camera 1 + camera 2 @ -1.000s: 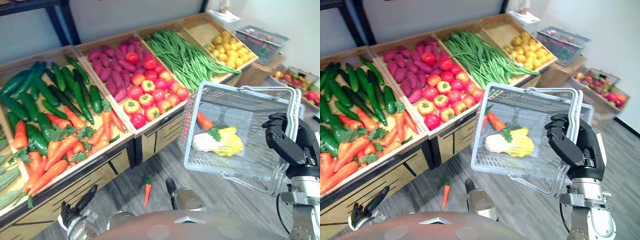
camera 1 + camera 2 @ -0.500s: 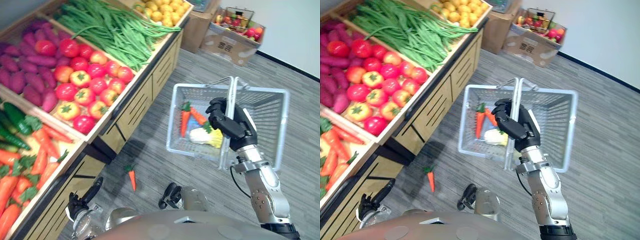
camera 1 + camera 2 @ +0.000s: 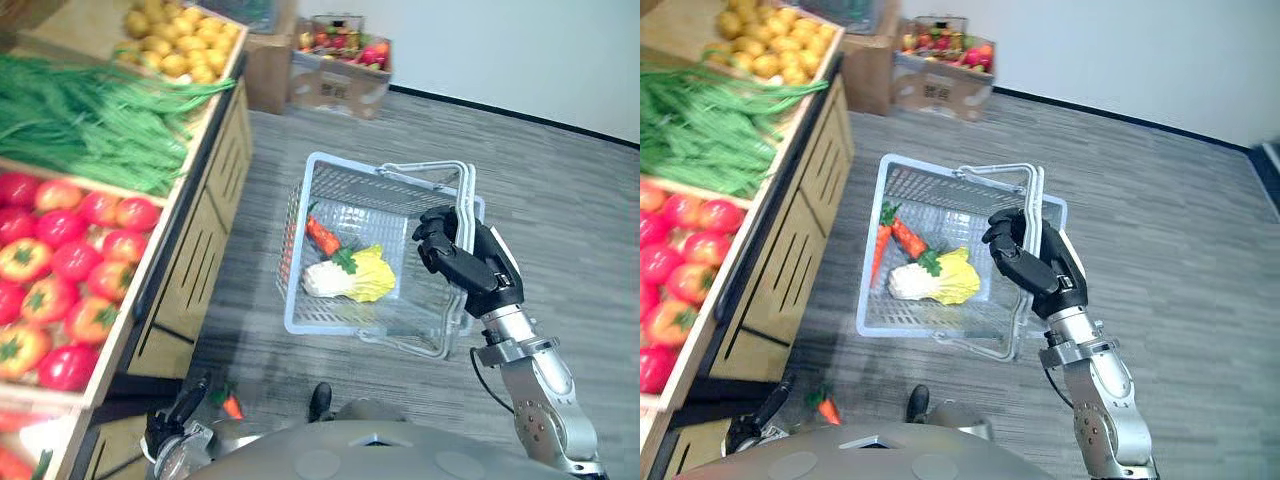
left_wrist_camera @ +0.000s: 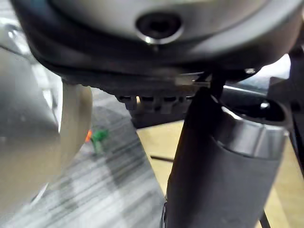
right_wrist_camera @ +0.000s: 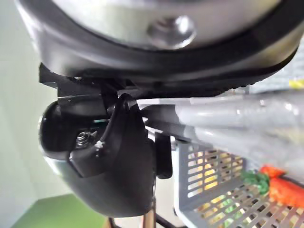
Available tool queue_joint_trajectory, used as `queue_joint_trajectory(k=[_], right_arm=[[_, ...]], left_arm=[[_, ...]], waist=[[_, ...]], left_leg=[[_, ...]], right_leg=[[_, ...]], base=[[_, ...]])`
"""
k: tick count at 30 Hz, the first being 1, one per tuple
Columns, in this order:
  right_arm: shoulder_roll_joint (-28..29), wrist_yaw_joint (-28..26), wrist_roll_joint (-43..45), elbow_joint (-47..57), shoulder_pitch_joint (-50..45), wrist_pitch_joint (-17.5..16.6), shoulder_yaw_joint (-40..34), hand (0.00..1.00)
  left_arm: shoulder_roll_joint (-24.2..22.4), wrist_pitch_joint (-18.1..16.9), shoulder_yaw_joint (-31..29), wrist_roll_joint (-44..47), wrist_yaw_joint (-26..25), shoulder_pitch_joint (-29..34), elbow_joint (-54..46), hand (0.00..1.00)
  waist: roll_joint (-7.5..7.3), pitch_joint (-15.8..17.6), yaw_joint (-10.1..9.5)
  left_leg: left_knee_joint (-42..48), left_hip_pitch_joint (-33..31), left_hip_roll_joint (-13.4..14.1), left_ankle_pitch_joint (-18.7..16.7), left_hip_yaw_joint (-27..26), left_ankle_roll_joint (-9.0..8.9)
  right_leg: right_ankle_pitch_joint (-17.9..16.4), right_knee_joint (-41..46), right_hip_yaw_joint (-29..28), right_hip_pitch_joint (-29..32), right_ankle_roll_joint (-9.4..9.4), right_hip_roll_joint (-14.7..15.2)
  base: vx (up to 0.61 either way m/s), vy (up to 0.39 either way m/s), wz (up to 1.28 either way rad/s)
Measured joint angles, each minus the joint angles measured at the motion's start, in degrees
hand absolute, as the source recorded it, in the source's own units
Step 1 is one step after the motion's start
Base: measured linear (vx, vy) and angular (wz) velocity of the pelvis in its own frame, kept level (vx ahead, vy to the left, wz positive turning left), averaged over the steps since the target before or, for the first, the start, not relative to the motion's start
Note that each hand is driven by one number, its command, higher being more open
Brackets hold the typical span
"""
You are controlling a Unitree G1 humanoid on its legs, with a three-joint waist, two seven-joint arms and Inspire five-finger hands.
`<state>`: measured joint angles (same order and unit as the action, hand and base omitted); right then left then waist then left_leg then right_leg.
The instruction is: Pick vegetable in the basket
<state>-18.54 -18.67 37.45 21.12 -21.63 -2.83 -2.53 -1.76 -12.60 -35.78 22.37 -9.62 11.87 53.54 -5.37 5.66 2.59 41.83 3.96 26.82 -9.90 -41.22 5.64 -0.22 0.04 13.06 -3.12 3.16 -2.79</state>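
Observation:
A pale grey plastic basket [image 3: 331, 325] hangs over the floor beside the produce stand. My right hand [image 3: 466, 264] is shut on its two raised handles [image 3: 1032, 195], which also cross the right wrist view as the handles [image 5: 228, 118]. Inside the basket lie two carrots [image 3: 322, 235] and a pale yellow-green cabbage [image 3: 358, 279]. One small carrot [image 3: 231, 406] lies on the floor by the stand's base. My left hand [image 3: 176, 428] hangs low at the lower left, fingers relaxed and holding nothing.
The wooden stand [image 3: 190, 250] runs along the left with tomatoes [image 3: 60, 260], green beans [image 3: 90, 120] and yellow fruit [image 3: 180, 45]. Cardboard boxes of produce [image 3: 340, 60] stand against the far wall. Grey plank floor [image 3: 560, 180] spreads to the right of the basket.
The view has swung right along the stand. The basket, tilted up near the crates a second ago, now hangs level over the floor, still in my right hand.

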Motion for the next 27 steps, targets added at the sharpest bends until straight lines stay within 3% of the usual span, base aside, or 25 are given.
queue_joint_trajectory(k=[1, 2, 3, 4, 5, 6, 7, 8, 11, 14, 27], right_arm=[[-0.2, 0.0, 0.0, 0.0, 0.1, -0.4, 0.0, 0.00], [-0.4, 0.3, 0.0, 0.0, 0.6, -1.0, -0.1, 0.00], [-0.4, 0.4, 0.1, 0.0, 0.7, -1.0, -0.1, 0.00], [-0.4, 0.8, 1.1, -0.1, 1.4, -1.0, 0.0, 0.00], [-0.4, 1.5, 1.5, -0.2, 1.9, -1.1, 0.0, 0.00], [-0.4, 1.8, 1.9, -0.2, 2.3, -1.1, 0.0, 0.00], [0.2, 1.9, 2.3, -0.4, 2.5, -1.5, 0.2, 0.00], [0.8, 1.9, 2.3, -0.3, 1.8, -1.5, 0.3, 0.00], [1.2, 2.4, 2.3, -0.2, 2.3, -1.7, 0.3, 0.00], [2.4, 2.9, 2.1, -0.3, 2.6, -1.7, 0.9, 0.00], [5.5, 4.4, -1.4, -3.0, 2.3, -1.7, 5.3, 0.00]], left_arm=[[-0.2, -0.3, 0.2, 0.1, 0.3, 0.1, 0.0, 1.00], [-1.0, -0.8, 0.8, 0.4, 0.4, -0.1, 0.1, 1.00], [-1.1, -0.9, 1.0, 0.7, 0.4, -0.1, 0.1, 1.00], [-1.3, -1.3, 1.6, 2.7, 0.4, -0.4, -0.1, 1.00], [-1.2, -1.5, 2.0, 3.6, 0.4, -0.5, -0.1, 1.00], [-1.3, -1.7, 2.4, 4.2, 0.4, -0.5, -0.1, 1.00], [-1.4, -1.9, 3.1, 4.3, 0.5, -0.3, 0.0, 1.00], [-0.9, -2.3, 3.6, 4.3, 0.3, -0.3, -0.1, 1.00], [-0.5, -2.4, 5.8, 3.7, 1.1, -0.6, -0.1, 1.00], [-0.6, -2.3, 8.7, -0.1, 1.9, -0.3, -0.1, 1.00], [0.5, -2.1, 17.8, -2.5, 3.9, 0.4, -0.2, 1.00]], waist=[[0.29, -0.1, -0.75], [1.15, -0.4, -1.68], [1.39, -0.5, -1.93], [1.81, -0.2, -2.54], [1.97, 0.0, -2.78], [2.66, -0.1, -2.91], [2.43, 0.2, -3.62], [1.64, -0.1, -2.19], [0.06, -1.0, -2.13], [0.39, -1.5, -2.46], [1.96, -3.3, -2.36]], left_leg=[[-0.4, -1.1, -2.6, -2.8, 6.8, -1.38], [-3.8, -3.6, -8.7, -8.2, 19.0, -4.04], [-4.7, -4.0, -9.9, -9.2, 21.4, -4.25], [-9.4, -6.6, -14.9, -12.1, 30.8, -4.99], [-14.1, -8.7, -17.2, -11.9, 36.1, -6.08], [-17.7, -9.3, -17.7, -10.8, 38.4, -7.33], [-20.0, -8.8, -18.5, -6.2, 38.3, -10.02], [-22.2, -8.3, -20.1, -5.1, 38.0, -9.12], [-26.5, -6.3, -23.5, -3.2, 36.6, -7.54], [-27.8, -6.2, -24.7, -3.1, 35.0, -7.26], [-32.4, -2.5, -24.8, -2.8, 32.6, -6.66]], right_leg=[[-0.1, 0.0, -2.4, 0.2, 0.10, 0.0], [-0.4, 0.0, -6.8, 1.3, 0.64, 0.0], [-0.4, 0.1, -7.6, 1.5, 0.58, 0.0], [-0.1, 0.8, -11.1, 2.5, 0.19, 0.4], [-0.1, 1.9, -13.2, 3.5, -0.41, 0.9], [-0.4, 3.2, -14.1, 4.5, -1.40, 0.8], [-1.2, 5.5, -15.9, 5.7, -3.63, 0.9], [-1.0, 5.1, -15.8, 5.8, -4.17, 2.5], [0.4, 1.5, -15.7, 4.8, -6.29, 5.8], [1.4, -0.7, -17.0, 5.0, -7.62, 7.1], [2.8, -2.8, -19.8, 5.0, -8.09, 6.7]], base=[[0.08, 0.241, -1.82], [0.05, 0.211, -1.25], [0.05, 0.252, -1.58], [0.00, 0.247, -1.25], [-0.02, 0.252, -1.31], [-0.04, 0.266, -1.05], [0.02, 0.247, -0.57], [0.06, 0.240, -0.34], [0.13, 0.216, -0.05], [0.09, 0.146, -0.18], [0.02, 0.005, -0.21]])
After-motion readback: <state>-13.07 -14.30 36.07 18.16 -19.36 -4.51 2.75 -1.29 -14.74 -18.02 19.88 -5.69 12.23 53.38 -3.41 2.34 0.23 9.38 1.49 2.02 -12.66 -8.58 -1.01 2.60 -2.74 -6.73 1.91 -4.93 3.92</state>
